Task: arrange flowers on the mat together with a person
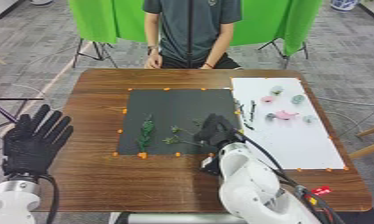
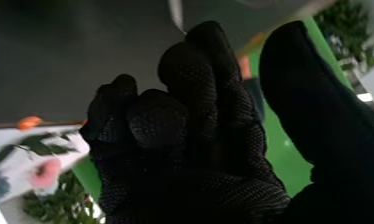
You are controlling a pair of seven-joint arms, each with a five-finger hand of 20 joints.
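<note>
Leafy green sprigs lie on the rectangular black mat; pink blossoms, right, seemingly await placing; the black-gloved right hand is closed.

green sprigs flat on black mat, pink flowers on white sheet

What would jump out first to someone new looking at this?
Probably the bright green cloth hanging beyond the table. Then the black-gloved left robot hand, fingers spread by the table's left edge, and the right robot hand over the dark mat. On the white mat to the right, a pink flower stands out.
</note>
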